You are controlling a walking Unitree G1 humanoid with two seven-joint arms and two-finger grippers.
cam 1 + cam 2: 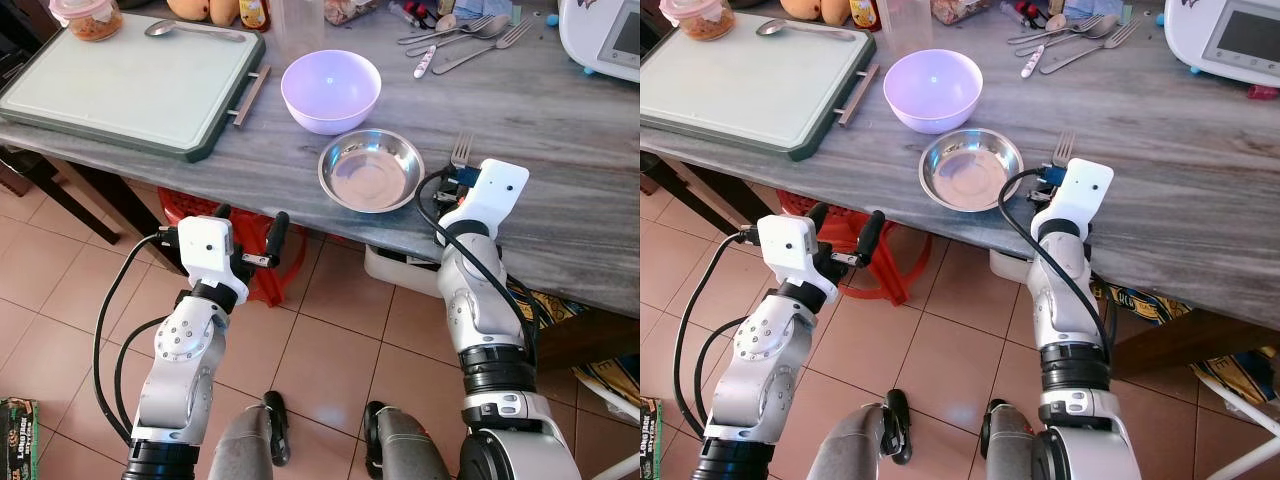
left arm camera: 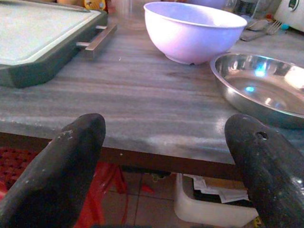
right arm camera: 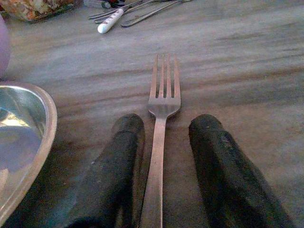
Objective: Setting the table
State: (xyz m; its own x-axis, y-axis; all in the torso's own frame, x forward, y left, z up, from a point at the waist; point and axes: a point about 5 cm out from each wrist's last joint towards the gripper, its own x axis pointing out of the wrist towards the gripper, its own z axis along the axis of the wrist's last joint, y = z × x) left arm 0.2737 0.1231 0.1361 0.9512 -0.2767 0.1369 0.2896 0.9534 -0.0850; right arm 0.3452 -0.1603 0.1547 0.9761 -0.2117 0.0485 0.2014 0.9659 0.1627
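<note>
While our right gripper is reaching over the near edge of the grey wood-grain surface, its two black fingers are lying along either side of a metal fork, parted a little wider than the handle and not yet closing on it. We are seeing the fork flat on the surface just right of the steel bowl, tines pointing to the far side, handle running back between our fingers.

We are judging the fork to be light, stiff and thin, with a smooth handle that is likely to be slippery against our pads. Because it is lying flush on the surface, there is little edge to catch, so we are thinking the best hold is across the narrow handle just behind the neck, where the fingers are already bracketing it. A pinch too near the end of the handle could let the tines swing; pressing down hard could make it skate along the wood grain.

Our left gripper is hovering just in front of the surface's near edge, fingers spread wide and holding nothing. A lilac bowl is sitting just beyond the steel one, more cutlery is lying at the far side, and a green tray is resting on the left.
</note>
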